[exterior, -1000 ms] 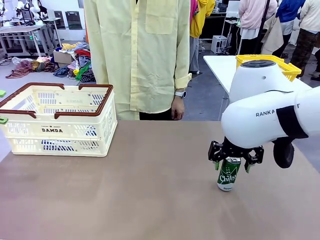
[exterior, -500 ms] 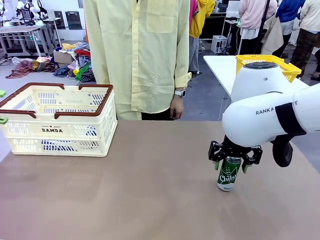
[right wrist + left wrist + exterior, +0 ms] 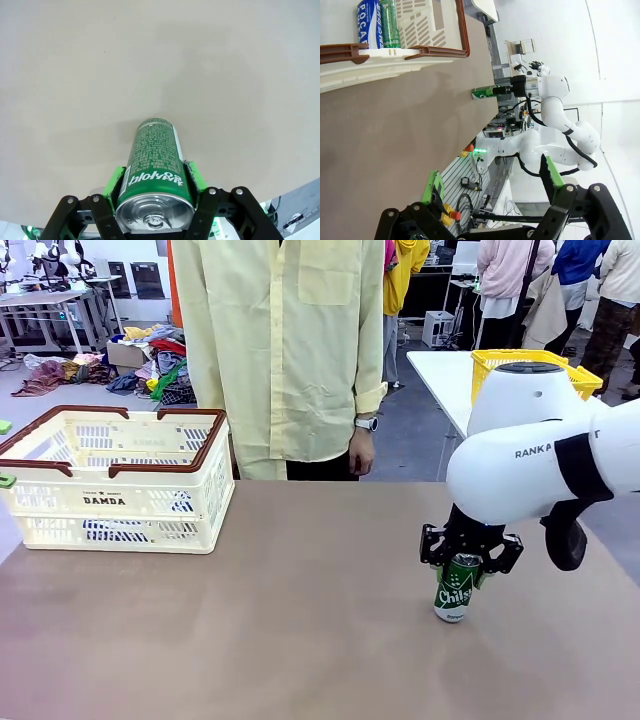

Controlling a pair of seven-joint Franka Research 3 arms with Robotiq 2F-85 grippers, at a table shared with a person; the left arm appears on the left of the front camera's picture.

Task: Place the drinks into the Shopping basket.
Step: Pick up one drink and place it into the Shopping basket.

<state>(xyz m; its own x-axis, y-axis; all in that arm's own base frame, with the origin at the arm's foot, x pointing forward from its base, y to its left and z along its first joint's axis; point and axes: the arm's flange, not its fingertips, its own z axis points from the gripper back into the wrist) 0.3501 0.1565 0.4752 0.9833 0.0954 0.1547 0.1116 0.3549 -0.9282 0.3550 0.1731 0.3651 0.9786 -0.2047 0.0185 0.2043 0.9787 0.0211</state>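
My right fingers (image 3: 152,187) clamp the green can (image 3: 155,172) near its top; lifted fast toward the basket (image 3: 215,465) at ten o'clock, it could swing loose; my left fingers (image 3: 492,187) hang open

basket (image 3: 120,502): "DAMDA" | blue can (image 3: 368,24): "POCA" | arm (image 3: 545,452): "RANKA"

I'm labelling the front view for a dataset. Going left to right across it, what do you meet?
Shopping basket → person's yellow shirt → person's hand → green can shut in the right tool → right arm.
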